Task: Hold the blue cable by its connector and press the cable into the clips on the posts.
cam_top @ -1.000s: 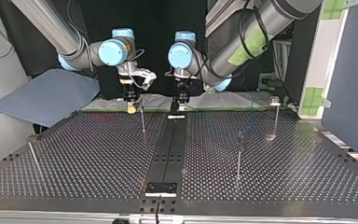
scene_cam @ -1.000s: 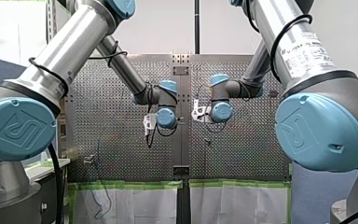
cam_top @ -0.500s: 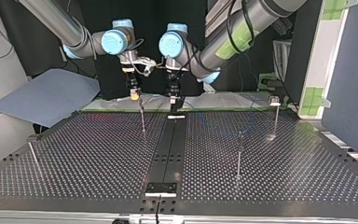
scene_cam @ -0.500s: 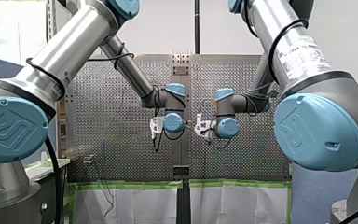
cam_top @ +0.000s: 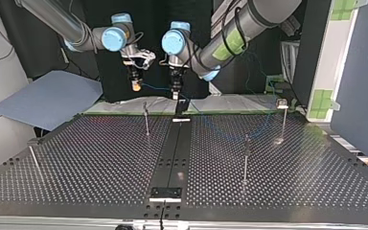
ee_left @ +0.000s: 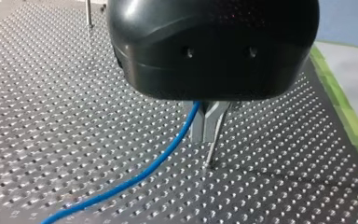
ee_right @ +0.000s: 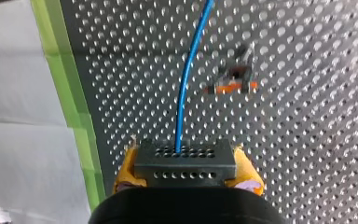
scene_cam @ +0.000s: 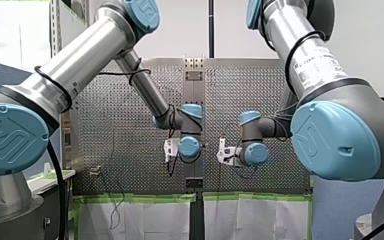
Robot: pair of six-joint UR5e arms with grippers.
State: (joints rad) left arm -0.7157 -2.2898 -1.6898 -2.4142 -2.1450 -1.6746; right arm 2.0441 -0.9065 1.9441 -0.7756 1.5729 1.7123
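In the right wrist view my right gripper [ee_right: 185, 164] is shut on the black connector [ee_right: 185, 158], with its yellow pads [ee_right: 248, 171] on both sides. The blue cable [ee_right: 185, 84] leaves the connector and runs ahead past a post's orange clip [ee_right: 233, 82]. In the left wrist view my left gripper [ee_left: 206, 125] has its metal fingers shut on the blue cable [ee_left: 135, 179], which trails down to the plate. A thin post [ee_left: 213, 148] stands just under it. In the top view my right gripper [cam_top: 135, 87] and my left gripper [cam_top: 175, 95] hang above the table's far edge with the cable [cam_top: 154, 88] strung between them.
Several thin posts stand on the perforated table [cam_top: 100, 163]: one [cam_top: 146, 119] below my right gripper, one [cam_top: 246, 158] mid-right, one [cam_top: 282, 115] far right and one [cam_top: 32, 157] at the left. Cable slack [cam_top: 220, 130] lies between the posts on the right. A black centre strip [cam_top: 172, 158] divides the plate.
Both grippers have risen off the table's far edge in the top view, lifting the cable with them. My left gripper has also shifted toward that view's left.
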